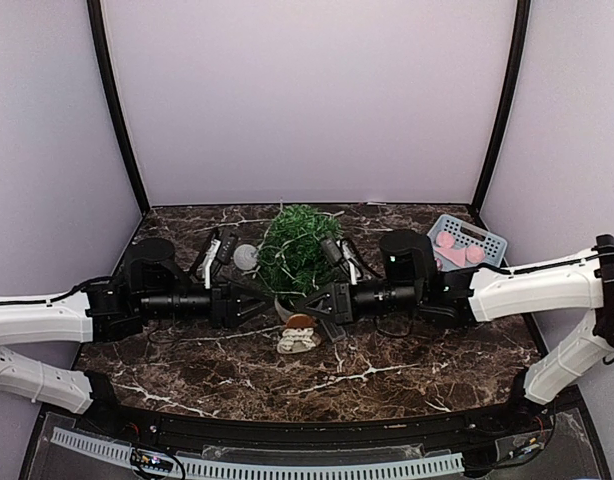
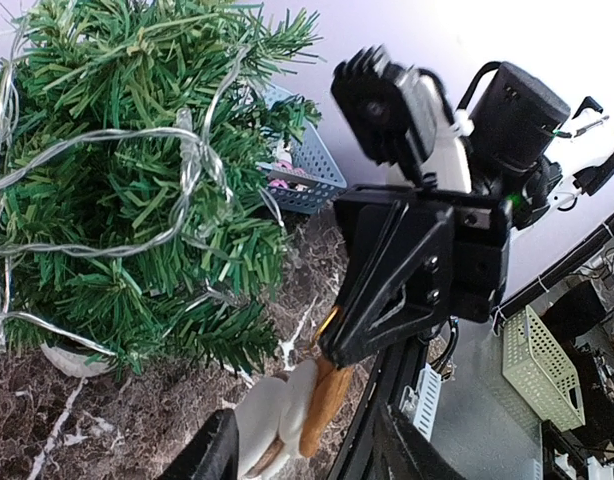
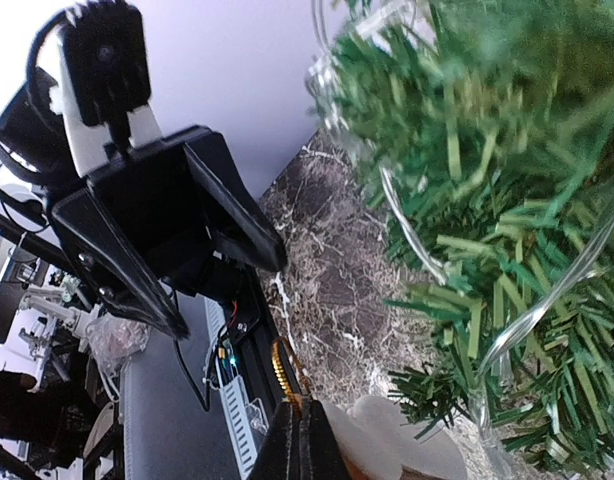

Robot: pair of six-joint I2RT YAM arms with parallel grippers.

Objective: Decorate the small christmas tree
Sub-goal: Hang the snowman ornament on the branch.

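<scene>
Top view: small christmas tree [image 1: 295,248] in far half of table [image 1: 187,370], midway between side edges; left gripper [image 1: 268,303] and right gripper [image 1: 309,300] low at its near side, tips facing each other

Left wrist view: left jaws about half apart, holding nothing; tree up-left, wound with light wire [image 2: 137,135]; right gripper's tip right at brown-white ornament [image 2: 287,425]

Right wrist view: right fingers [image 3: 299,445] pressed together, tree close on right

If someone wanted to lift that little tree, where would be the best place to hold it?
Probably the pale pot under the tree, taken low from the left side, where the open left tool is. The branches are soft and wrapped in clear light wire, so they would likely give way. A brown-and-white ornament hangs from the right tool in front of the pot.
</scene>
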